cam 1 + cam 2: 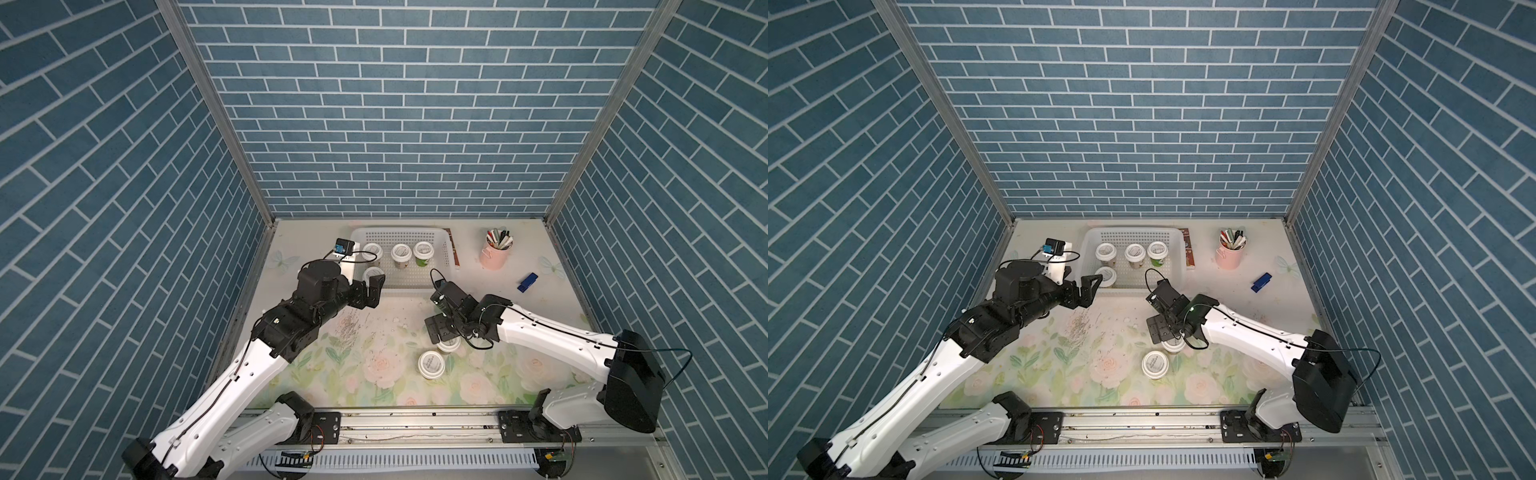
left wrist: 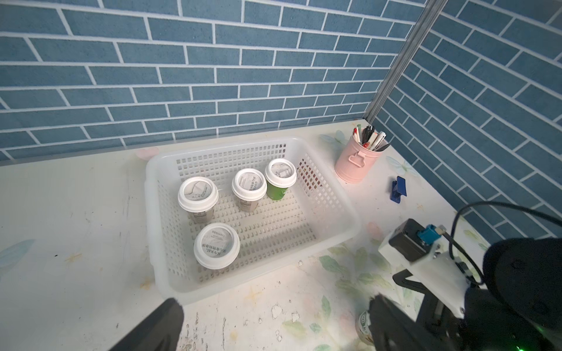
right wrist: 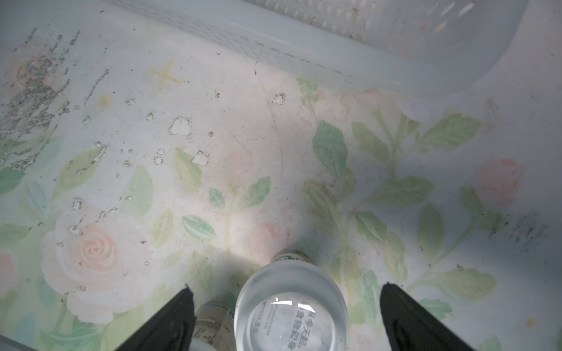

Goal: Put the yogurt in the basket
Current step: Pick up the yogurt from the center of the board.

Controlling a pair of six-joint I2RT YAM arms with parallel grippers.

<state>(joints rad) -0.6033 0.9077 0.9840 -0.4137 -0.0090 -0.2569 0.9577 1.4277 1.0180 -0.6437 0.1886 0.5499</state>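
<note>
The white perforated basket (image 1: 447, 266) (image 2: 334, 188) stands at the back of the table and holds several yogurt cups, among them a green one (image 2: 280, 173) and one at the near left corner (image 1: 369, 272) (image 2: 216, 245). My left gripper (image 1: 368, 286) (image 2: 275, 307) hangs open and empty at that corner, just outside the near wall. Two more yogurt cups stand on the floral mat: one in the open (image 1: 432, 363) and one (image 1: 451, 345) (image 3: 292, 313) under my right gripper (image 1: 442, 332) (image 3: 287, 287). That gripper is open, with a finger on each side of the lid, apart from it.
A pink cup of pens (image 1: 496, 251) stands right of the basket, with a blue clip (image 1: 527, 282) nearer the right wall. A dark red strip (image 1: 454, 249) lies along the basket's right side. Blue brick walls close in the back and both sides.
</note>
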